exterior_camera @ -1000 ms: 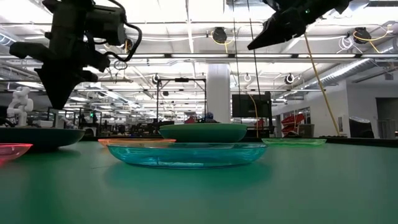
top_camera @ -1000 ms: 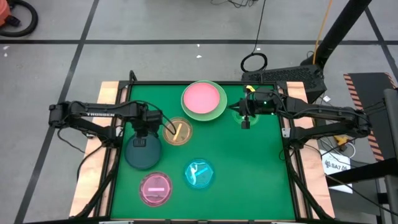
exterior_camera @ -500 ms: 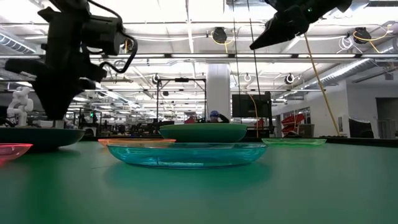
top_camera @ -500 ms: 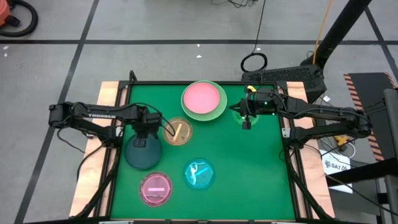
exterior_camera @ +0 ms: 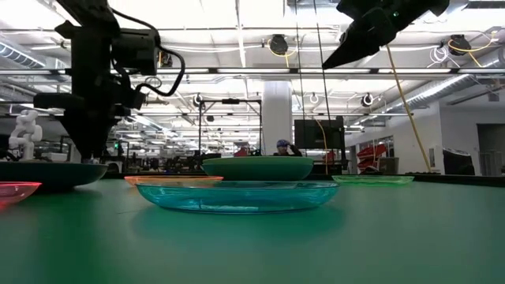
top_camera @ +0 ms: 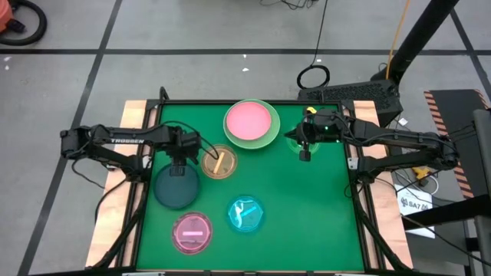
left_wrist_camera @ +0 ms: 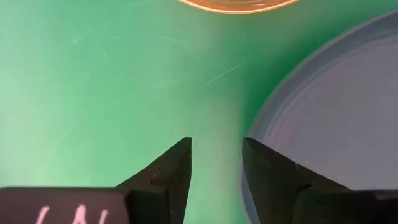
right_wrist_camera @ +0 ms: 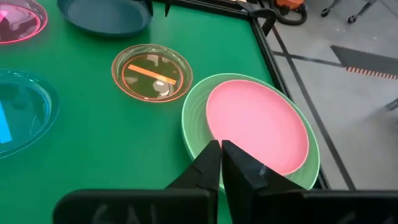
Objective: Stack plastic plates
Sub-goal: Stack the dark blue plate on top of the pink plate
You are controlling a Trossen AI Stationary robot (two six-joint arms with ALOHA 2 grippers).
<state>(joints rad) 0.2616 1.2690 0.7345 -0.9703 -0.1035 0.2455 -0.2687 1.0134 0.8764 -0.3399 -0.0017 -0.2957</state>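
The dark teal plate (top_camera: 176, 189) lies flat on the green table at the left. My left gripper (top_camera: 178, 164) stands open and low over its far rim (left_wrist_camera: 250, 118). One finger is over the plate and one over the bare mat (left_wrist_camera: 112, 93). The pink plate (top_camera: 250, 119) lies in the light-green plate (top_camera: 270, 139) at the far middle. The amber (top_camera: 219, 162), cyan (top_camera: 246, 215) and magenta (top_camera: 192, 232) plates lie singly on the mat. My right gripper (top_camera: 304, 154) is shut with nothing in it, high beside the light-green plate. My left gripper points down with its open fingers on either side of the dark teal plate's far rim (left_wrist_camera: 245, 162). Whether a fingertip (left_wrist_camera: 261, 158) touches the rim, I cannot tell. The plate lies flat on the table.
A small translucent green plate (exterior_camera: 372, 180) sits at the far right in the low view. The table has raised black edges (top_camera: 230, 102) and wooden side boards (top_camera: 132, 115). Bare mat (top_camera: 314, 215) lies at the near right.
My left gripper has come down toward the dark teal plate's far rim and has opened. The plates have stayed where they were.
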